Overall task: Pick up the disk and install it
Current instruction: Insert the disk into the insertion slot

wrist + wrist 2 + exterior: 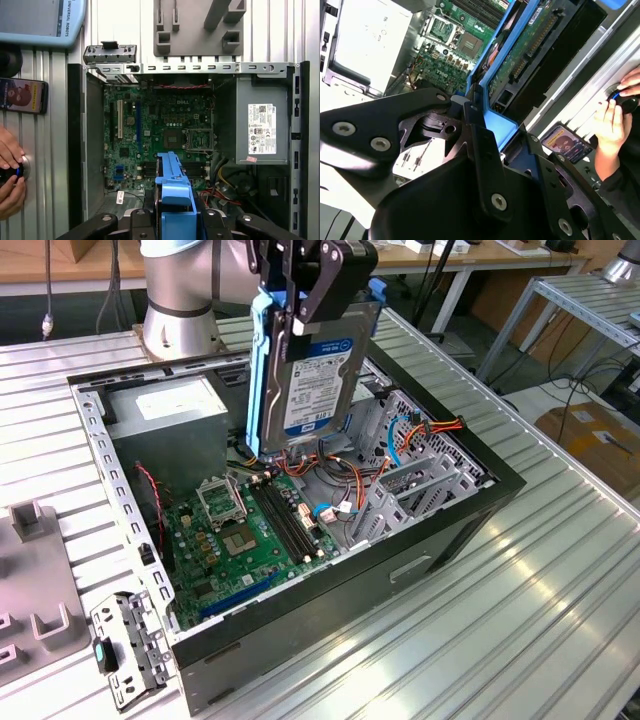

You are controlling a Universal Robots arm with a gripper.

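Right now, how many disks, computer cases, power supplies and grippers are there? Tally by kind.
disk: 1
computer case: 1
power supply: 1
gripper, shut on the disk: 1
Total: 4

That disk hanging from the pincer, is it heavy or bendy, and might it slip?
Probably stiff: the disk hangs nearly upright from the pincer without sagging. Its metal casing suggests weight for its size. Held by its blue frame, it could slip if jolted.

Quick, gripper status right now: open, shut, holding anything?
Gripper: closed on the disk, held upright in its blue carrier above the open computer case.
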